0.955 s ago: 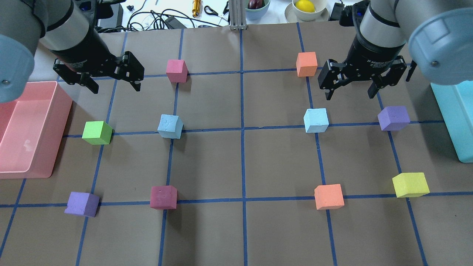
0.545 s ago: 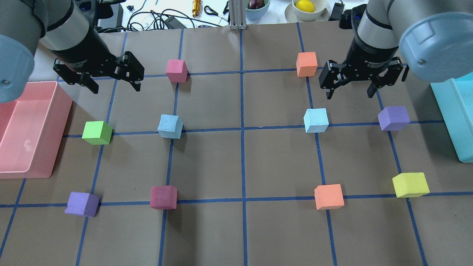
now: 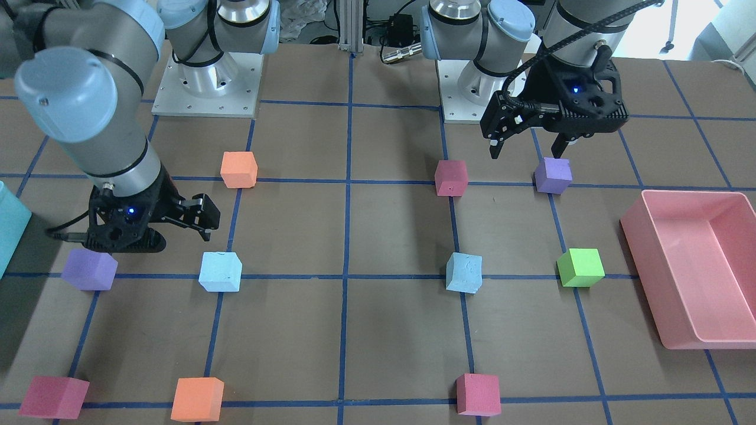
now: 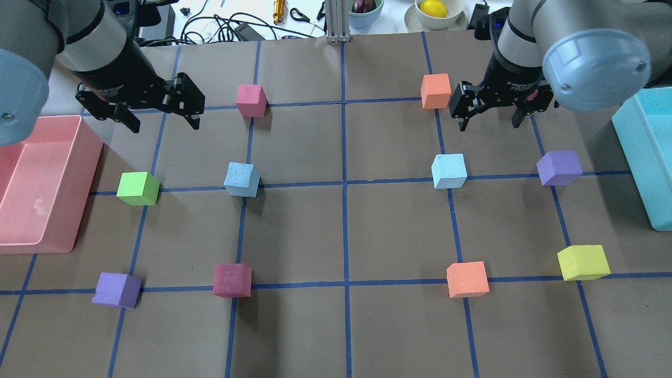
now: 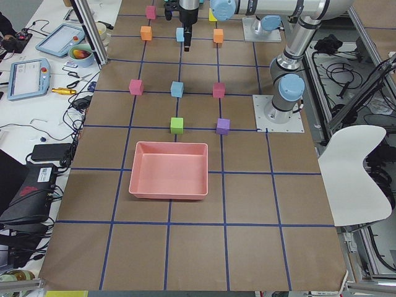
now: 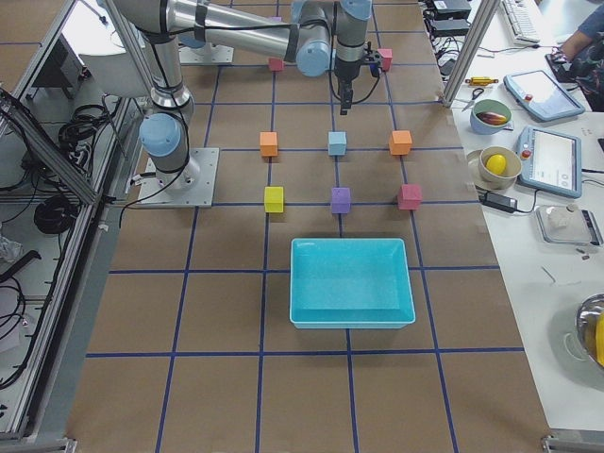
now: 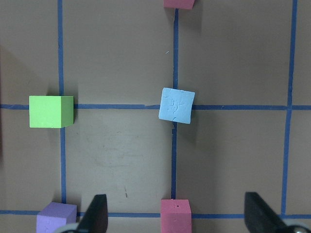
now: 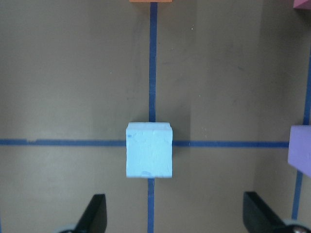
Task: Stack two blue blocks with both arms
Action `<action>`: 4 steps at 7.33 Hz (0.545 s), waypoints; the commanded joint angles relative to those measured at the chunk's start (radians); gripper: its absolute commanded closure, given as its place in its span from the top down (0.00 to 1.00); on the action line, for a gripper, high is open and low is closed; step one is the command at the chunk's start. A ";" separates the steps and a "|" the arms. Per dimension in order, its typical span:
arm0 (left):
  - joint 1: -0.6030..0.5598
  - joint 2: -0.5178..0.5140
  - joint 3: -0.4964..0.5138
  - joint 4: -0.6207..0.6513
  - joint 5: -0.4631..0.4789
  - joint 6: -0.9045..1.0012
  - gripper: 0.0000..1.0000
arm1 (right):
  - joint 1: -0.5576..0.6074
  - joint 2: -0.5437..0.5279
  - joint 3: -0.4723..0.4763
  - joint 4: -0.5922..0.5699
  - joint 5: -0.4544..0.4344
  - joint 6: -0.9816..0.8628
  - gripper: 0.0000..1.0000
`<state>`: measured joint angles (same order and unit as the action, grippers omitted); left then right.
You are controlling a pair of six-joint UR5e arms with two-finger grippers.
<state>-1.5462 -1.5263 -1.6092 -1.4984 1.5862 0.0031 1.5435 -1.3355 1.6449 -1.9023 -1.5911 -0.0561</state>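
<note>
While both jaws hang spread, empty | blue blocks (image 4: 242,179) (image 4: 449,170): pale, pitted cubes; well apart

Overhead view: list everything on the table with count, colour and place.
blue blocks: 2, sky blue, middle row.
purple blocks: 2, purple, middle right; near left.
orange blocks: 2, orange, far right; near right.
pink blocks: 3, pink to crimson, far left; near left; far right.
green block: 1, green, middle left.
yellow block: 1, yellow, near right.
pink bin: 1, pink, left edge.
teal bin: 1, teal, right edge.
left gripper: 1, black, open, far left.
right gripper: 1, black, open, far right.
</note>
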 commanded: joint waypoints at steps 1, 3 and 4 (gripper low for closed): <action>0.000 0.000 0.000 0.000 0.000 0.000 1.00 | 0.000 0.114 0.022 -0.110 0.013 0.004 1.00; 0.000 0.000 0.000 0.000 0.000 0.000 1.00 | 0.000 0.131 0.064 -0.129 0.014 0.005 1.00; 0.000 0.000 0.000 0.000 0.000 0.000 1.00 | 0.000 0.137 0.106 -0.133 0.014 0.004 1.00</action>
<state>-1.5462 -1.5263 -1.6091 -1.4987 1.5861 0.0031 1.5432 -1.2084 1.7090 -2.0272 -1.5777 -0.0511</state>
